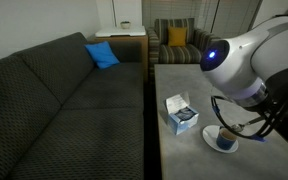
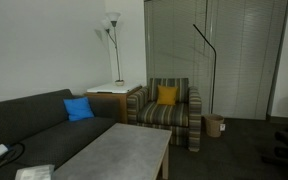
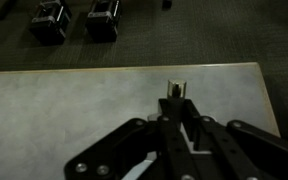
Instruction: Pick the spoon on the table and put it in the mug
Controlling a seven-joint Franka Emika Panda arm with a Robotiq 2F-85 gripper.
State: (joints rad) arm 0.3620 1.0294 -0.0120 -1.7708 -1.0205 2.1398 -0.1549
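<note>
One gripper (image 3: pixel 177 102) pinches the spoon (image 3: pixel 177 88) — above the table (image 3: pixel 64 110).

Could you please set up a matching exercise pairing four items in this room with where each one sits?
Things:
1. blue cushion
2. orange cushion
3. mug
4. white-and-blue box

Places:
a. on the striped armchair
b. on the white saucer
c. on the dark sofa
d. directly on the grey table

Pairs: 1-c, 2-a, 3-b, 4-d
</note>
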